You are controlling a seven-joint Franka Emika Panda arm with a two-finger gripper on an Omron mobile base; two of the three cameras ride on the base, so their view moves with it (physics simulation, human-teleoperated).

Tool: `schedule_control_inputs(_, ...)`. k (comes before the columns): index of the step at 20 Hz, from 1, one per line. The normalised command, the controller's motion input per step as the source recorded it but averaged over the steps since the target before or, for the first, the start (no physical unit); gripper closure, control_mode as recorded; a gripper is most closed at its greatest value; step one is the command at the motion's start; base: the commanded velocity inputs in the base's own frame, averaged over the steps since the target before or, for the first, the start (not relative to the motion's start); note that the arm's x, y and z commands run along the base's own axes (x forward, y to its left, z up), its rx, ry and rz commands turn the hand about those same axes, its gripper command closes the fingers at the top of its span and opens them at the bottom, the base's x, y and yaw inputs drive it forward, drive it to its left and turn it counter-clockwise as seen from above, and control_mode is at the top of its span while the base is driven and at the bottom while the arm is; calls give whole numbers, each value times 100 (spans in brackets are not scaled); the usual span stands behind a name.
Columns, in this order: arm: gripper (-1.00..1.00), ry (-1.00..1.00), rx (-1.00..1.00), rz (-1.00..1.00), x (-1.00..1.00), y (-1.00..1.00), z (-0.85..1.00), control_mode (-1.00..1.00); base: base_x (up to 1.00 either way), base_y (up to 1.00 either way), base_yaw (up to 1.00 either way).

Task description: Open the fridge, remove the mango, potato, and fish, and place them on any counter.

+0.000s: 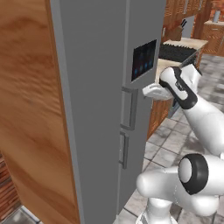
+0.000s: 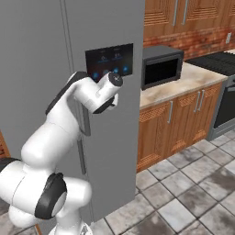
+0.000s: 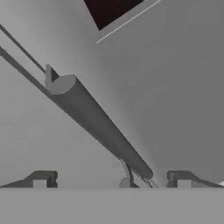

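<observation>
The fridge (image 1: 96,109), a tall grey two-door cabinet with thin vertical bar handles, stands shut in front of you, so the task is at its very start: no door is open and the mango, potato and fish are presumably inside, unseen.

Going left to right in the left base view, you have a wooden side panel (image 1: 26,109) at the far left, then the grey fridge doors, then the upper bar handle (image 1: 132,107) with a shorter lower handle (image 1: 124,151) beneath it, the dark touch panel (image 1: 144,59) above them, and the white arm reaching in from the right. To the right of the fridge, a countertop (image 2: 183,82) of pale stone over wooden cabinets carries a dark microwave (image 2: 161,66).

Your end effector (image 3: 111,177) sits just short of the upper handle. In the hand view the grey bar runs diagonally between the two dark finger tips (image 3: 41,179), which stand apart on either side of it, so the jaws read as spread and not yet clamped on the bar.

What is left, as I judge it: closing on the handle, pulling the door, then three fetches.
</observation>
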Motion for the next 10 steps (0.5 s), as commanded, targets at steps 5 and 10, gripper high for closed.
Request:
schedule_control_inputs(5,-100,-14,6,17,17,35,-33,-100,0,0,0)
schedule_control_inputs(10,-100,-23,2,10,4,30,-12,-100,0,0,0)
